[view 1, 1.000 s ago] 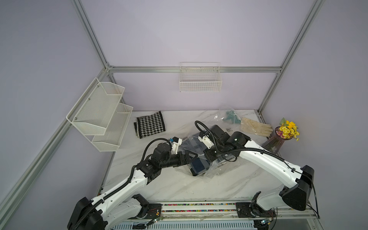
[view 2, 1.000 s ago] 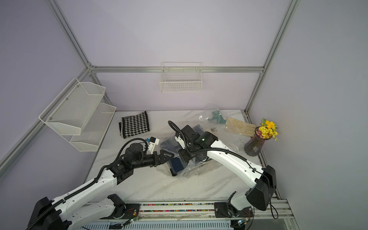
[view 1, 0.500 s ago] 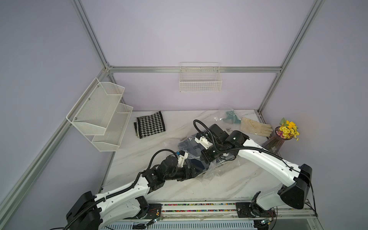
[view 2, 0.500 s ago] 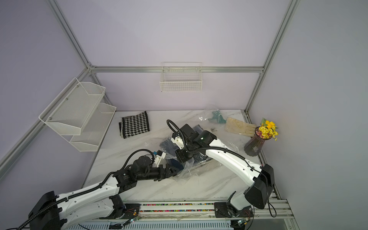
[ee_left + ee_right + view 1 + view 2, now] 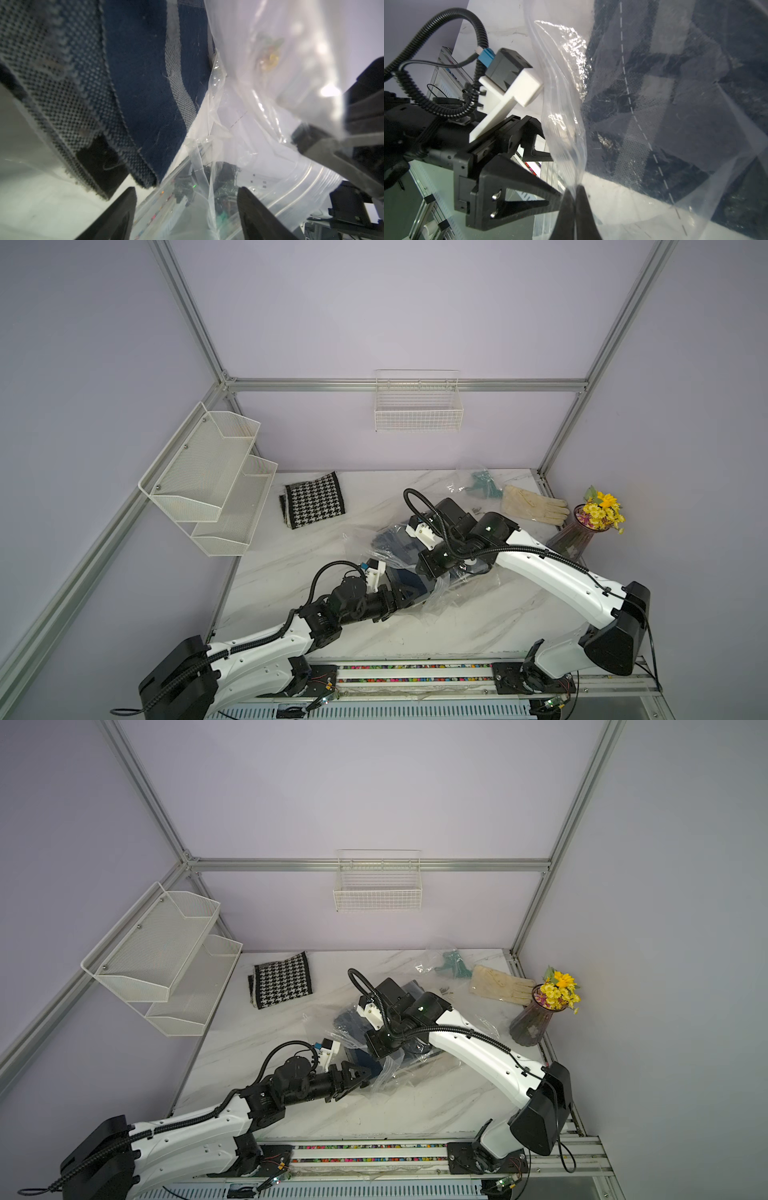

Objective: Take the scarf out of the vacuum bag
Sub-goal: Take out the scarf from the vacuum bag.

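The dark blue scarf (image 5: 145, 83) lies inside the clear vacuum bag (image 5: 442, 599), which sits crumpled at the middle of the table (image 5: 291, 568) in both top views. The right gripper (image 5: 574, 195) pinches the bag's edge, its jaws closed on the plastic. The left gripper (image 5: 187, 207) sits at the bag's mouth with its jaws wide and nothing gripped, the scarf's fold just ahead. A houndstooth cloth (image 5: 314, 506) lies to the upper left of the bag.

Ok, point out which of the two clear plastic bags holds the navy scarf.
The large crinkly vacuum bag between the arms; the smaller clear bag at the back holds a teal item.
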Tool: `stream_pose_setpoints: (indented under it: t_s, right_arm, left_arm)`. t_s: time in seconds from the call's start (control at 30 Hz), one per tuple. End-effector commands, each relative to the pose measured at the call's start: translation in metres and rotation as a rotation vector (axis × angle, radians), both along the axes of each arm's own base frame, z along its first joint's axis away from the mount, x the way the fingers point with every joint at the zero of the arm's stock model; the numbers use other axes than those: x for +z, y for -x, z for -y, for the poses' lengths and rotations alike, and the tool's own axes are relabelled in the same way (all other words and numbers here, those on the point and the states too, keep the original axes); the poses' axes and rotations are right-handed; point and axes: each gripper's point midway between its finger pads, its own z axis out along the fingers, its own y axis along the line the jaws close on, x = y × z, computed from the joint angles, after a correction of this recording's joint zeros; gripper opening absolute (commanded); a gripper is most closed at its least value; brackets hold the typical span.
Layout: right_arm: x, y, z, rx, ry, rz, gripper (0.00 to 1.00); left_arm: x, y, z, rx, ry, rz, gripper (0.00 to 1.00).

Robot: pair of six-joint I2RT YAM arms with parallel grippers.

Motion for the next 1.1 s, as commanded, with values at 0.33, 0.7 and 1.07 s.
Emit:
stream_pose_setpoints:
  t_s: [0.33, 0.7, 1.07]
  right_arm:
    - [0.01, -0.003, 0.0, -0.01, -0.024, 0.037, 0.0]
    - [0.011, -0.003, 0.001, -0.01, -0.028, 0.045, 0.0]
    - [0.011, -0.002, 0.005, -0.016, -0.022, 0.057, 0.0]
  left_arm:
    - [0.003, -0.01, 0.007, 0.073, 0.106, -0.051, 0.66]
    - [-0.007, -0.014, 0.013, 0.074, 0.057, -0.082, 0.48]
    - [-0.027, -0.009, 0.012, 0.064, 0.014, -0.133, 0.6]
